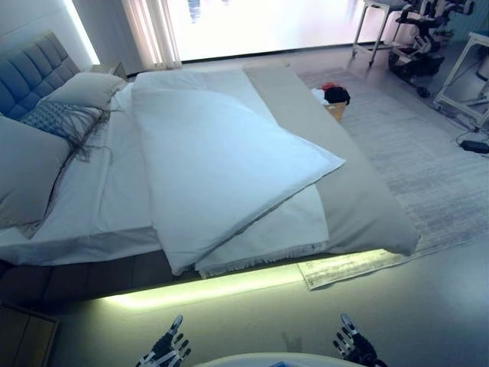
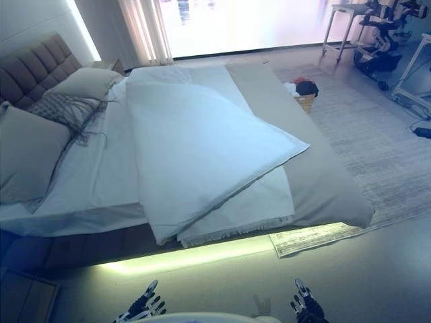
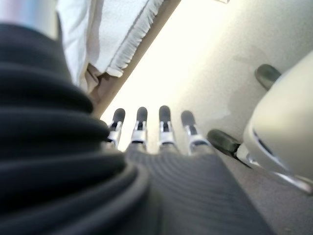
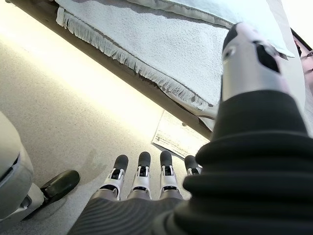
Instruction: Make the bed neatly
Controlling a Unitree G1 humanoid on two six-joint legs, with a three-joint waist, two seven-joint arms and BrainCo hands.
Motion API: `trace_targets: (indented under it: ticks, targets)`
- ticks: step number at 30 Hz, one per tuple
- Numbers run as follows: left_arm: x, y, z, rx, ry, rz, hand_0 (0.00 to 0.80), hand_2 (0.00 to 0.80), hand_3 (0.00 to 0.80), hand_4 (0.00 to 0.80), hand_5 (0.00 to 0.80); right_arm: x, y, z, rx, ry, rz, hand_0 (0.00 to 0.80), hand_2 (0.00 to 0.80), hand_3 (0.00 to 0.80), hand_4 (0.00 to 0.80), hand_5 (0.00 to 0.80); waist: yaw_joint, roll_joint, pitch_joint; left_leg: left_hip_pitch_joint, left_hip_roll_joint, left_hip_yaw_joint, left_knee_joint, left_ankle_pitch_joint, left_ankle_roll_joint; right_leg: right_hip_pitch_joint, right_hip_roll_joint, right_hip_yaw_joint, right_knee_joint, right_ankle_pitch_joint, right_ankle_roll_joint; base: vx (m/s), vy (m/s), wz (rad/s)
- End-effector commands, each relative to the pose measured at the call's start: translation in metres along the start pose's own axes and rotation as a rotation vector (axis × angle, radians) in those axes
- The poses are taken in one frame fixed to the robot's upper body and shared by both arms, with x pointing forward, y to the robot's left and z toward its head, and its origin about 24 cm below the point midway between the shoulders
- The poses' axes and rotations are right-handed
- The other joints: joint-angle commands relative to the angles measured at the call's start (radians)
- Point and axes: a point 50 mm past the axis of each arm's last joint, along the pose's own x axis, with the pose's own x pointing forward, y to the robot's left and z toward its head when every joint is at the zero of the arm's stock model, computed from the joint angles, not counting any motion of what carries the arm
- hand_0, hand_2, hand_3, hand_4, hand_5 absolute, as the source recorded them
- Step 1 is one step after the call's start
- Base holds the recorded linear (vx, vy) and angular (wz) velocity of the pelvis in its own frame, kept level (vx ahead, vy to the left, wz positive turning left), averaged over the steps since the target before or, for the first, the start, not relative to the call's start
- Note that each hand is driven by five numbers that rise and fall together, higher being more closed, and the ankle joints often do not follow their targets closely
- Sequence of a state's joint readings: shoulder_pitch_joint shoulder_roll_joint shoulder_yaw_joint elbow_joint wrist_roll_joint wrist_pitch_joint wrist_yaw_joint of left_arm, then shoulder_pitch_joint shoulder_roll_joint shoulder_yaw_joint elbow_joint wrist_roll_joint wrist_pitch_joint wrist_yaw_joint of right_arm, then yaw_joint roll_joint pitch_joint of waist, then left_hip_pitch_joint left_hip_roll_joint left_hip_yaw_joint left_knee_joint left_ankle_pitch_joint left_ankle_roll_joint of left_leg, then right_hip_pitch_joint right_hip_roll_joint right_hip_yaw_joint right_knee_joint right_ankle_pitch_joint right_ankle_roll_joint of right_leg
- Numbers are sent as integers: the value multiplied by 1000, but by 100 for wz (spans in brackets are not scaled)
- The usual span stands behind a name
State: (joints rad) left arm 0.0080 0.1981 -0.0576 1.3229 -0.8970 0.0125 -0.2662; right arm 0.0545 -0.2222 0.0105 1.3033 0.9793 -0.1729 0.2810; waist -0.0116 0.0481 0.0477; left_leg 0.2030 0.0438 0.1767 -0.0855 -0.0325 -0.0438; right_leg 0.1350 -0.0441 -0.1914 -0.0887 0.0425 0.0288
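A low bed (image 1: 359,199) stands before me with a white duvet (image 1: 221,160) lying crooked and folded over a fringed white blanket (image 1: 267,237) and a grey bedspread. Pillows (image 1: 30,168) and a dark fringed cushion (image 1: 61,118) lie at the headboard on the left. My left hand (image 1: 164,350) and right hand (image 1: 353,344) hang low at the near edge, over the floor, short of the bed. Both are open and empty, fingers straight (image 3: 142,125) (image 4: 142,174).
A glowing light strip runs under the bed's near side. A rug's corner (image 1: 344,267) lies on the floor by the bed corner. A grey rug (image 1: 428,168) lies right of the bed, with a basket of clothes (image 1: 332,99) and metal stands (image 1: 382,30) beyond.
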Motion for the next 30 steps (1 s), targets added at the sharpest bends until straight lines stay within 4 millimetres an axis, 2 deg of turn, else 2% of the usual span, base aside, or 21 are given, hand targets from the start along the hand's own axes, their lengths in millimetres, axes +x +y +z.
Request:
trace_targets:
  ticks: [1, 14, 25, 30]
  targets:
    - [3, -7, 14, -17, -59, -24, 0, 0, 0, 0, 0, 9, 16, 11, -2, -14, 23, 0, 0, 0, 0, 0, -7, -45, -5, -19, -82, -1, -2, -44, 41, 22, 2, -9, 6, -43, 57, 0, 0, 0]
    - [3, -5, 13, -19, -32, -5, 0, 0, 0, 0, 0, 10, 18, 13, -52, -14, 12, 0, 0, 0, 0, 0, -2, -50, 2, -18, -83, -5, -2, -43, 41, 26, 2, -12, 5, -42, 57, -2, -1, 2]
    - [2, -3, 27, -59, -71, 18, 0, 0, 0, 0, 0, 15, 29, 31, -103, -63, 12, 0, 0, 0, 0, 0, -2, -52, 32, -24, -79, -3, 3, -37, 43, 19, 7, 1, 12, -43, 53, -2, -11, 0]
    - [3, -6, 29, -50, -75, 17, 0, 0, 0, 0, 0, 18, 34, 36, -72, -77, 21, 0, 0, 0, 0, 0, 9, -57, 51, -27, -79, -16, 27, -43, 48, 21, 13, 5, 20, -49, 43, 18, -81, 0]
